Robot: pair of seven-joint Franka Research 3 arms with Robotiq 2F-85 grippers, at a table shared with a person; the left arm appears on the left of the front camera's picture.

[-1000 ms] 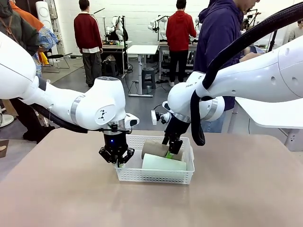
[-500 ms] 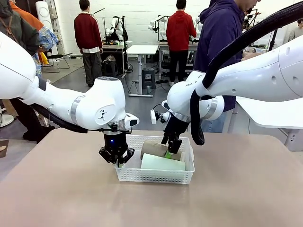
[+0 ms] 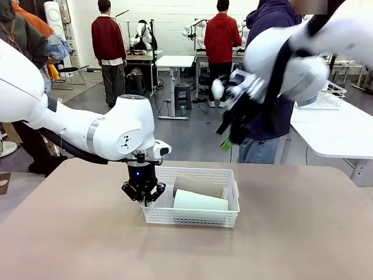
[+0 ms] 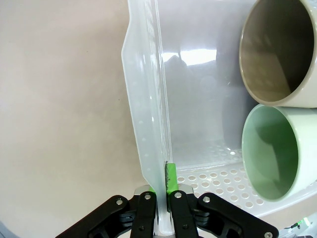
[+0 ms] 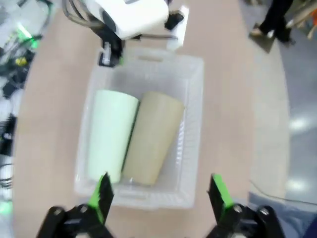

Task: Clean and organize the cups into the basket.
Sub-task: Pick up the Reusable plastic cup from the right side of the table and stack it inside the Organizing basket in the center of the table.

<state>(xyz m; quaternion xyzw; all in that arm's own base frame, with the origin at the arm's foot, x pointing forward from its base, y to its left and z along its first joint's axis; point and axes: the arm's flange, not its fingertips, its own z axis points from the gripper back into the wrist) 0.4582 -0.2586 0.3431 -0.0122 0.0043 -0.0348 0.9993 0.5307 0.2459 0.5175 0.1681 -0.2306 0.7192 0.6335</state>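
Note:
The white mesh basket (image 3: 192, 217) sits mid-table with both cups lying on their sides in it. The tan cup (image 3: 198, 185) lies at the back and the mint green cup (image 3: 201, 200) in front. My left gripper (image 3: 143, 195) is shut on the basket's left end wall. In the left wrist view that wall (image 4: 148, 99) is pinched at my left gripper (image 4: 161, 192), with the tan cup (image 4: 277, 52) and mint cup (image 4: 275, 148) showing their open mouths. My right gripper (image 3: 230, 135) hangs high above the basket, open and empty. From above, my right gripper (image 5: 161, 191) looks down on the mint cup (image 5: 110, 134), tan cup (image 5: 153, 136) and basket (image 5: 195, 124).
A person in a dark blue hoodie (image 3: 268, 58) stands at the far side of the table. A white side table (image 3: 338, 131) at the right carries a wire basket (image 3: 317, 99). Bare tabletop (image 3: 87, 239) lies left, right and in front of the basket.
My right gripper has risen from just over the tan cup to high above the basket, still open. The left gripper, the basket and both cups have stayed put.

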